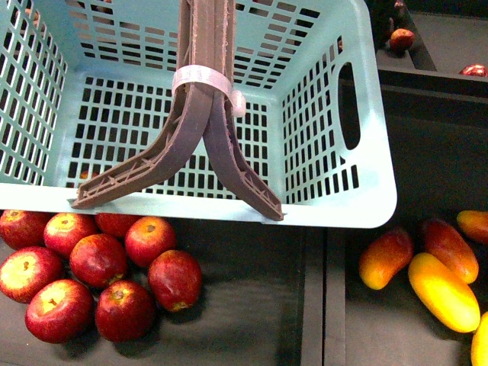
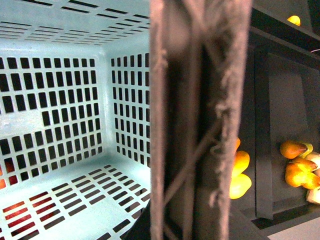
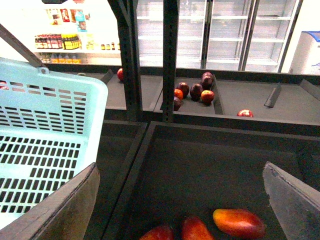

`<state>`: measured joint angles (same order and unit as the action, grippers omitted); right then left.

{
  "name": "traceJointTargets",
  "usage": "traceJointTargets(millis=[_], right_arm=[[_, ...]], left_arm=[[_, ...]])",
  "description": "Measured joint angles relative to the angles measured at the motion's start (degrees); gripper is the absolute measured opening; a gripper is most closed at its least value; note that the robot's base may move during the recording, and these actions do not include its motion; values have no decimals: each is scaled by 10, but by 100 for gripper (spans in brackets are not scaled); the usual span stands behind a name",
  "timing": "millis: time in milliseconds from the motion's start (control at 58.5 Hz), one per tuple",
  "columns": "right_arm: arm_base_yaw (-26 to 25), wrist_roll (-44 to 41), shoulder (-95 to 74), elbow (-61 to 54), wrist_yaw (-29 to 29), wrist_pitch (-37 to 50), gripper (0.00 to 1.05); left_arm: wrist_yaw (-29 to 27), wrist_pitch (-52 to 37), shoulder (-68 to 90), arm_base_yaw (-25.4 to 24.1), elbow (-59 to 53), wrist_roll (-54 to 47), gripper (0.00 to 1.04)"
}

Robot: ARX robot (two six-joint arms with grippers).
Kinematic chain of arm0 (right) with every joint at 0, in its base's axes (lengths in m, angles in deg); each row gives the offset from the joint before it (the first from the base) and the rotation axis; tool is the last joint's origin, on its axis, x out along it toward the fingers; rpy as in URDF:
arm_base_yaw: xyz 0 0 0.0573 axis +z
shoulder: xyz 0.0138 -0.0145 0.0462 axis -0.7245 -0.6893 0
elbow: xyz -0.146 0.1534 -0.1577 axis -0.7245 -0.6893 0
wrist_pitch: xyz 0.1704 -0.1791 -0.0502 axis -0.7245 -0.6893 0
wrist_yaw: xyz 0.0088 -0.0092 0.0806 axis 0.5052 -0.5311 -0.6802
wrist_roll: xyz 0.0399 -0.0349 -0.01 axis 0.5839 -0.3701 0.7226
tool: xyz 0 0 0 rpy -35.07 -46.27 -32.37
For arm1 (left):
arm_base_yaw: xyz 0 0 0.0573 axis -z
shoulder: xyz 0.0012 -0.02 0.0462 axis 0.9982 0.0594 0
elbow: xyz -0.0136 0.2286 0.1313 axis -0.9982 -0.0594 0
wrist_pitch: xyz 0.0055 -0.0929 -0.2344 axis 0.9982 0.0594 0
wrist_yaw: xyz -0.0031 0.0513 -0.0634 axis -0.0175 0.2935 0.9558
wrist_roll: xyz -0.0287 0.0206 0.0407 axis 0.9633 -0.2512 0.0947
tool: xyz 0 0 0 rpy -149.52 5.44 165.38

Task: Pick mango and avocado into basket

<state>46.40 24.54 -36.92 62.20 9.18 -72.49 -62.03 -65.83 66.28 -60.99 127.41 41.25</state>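
The pale teal basket (image 1: 335, 206) hangs in front of me, empty. Its two brown-grey handles (image 1: 204, 46) are tied together with a white tie (image 1: 204, 78). My left gripper is shut on those handles. They fill the middle of the left wrist view (image 2: 200, 120) and hide its fingers. My right gripper (image 3: 180, 205) is open and empty over a dark bin beside the basket wall (image 3: 55, 100). Two bright yellow fruits (image 2: 240, 175) peek out beside the handles; I cannot tell whether either is the mango. No avocado is in view.
Several red apples (image 1: 99, 267) lie in the bin under the basket's front rim. Elongated red-orange and yellow mangoes (image 1: 427, 267) lie in the right bin and under my right gripper (image 3: 239, 222). Dark posts (image 3: 170, 60) and a back shelf with dark red fruit (image 3: 197, 92) stand behind.
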Motion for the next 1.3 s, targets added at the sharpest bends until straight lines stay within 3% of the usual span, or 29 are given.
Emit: traceJointTargets(millis=[222,325,478,632,939,1298], right_arm=[[0,0,0,0,0,0,97],[-5,61,-35,11,5,-19,97],[-83,74,-201,67,-54,75,97],[-162,26,-429,149,-100,155,97],[-254,-106,-836,268,-164,221,97],[-254,-211,-1090,284,-164,322,97]], left_arm=[[-1,0,0,0,0,0,6],[0,0,0,0,0,0,6],[0,0,0,0,0,0,6],[0,0,0,0,0,0,6],[0,0,0,0,0,0,6],[0,0,0,0,0,0,6]])
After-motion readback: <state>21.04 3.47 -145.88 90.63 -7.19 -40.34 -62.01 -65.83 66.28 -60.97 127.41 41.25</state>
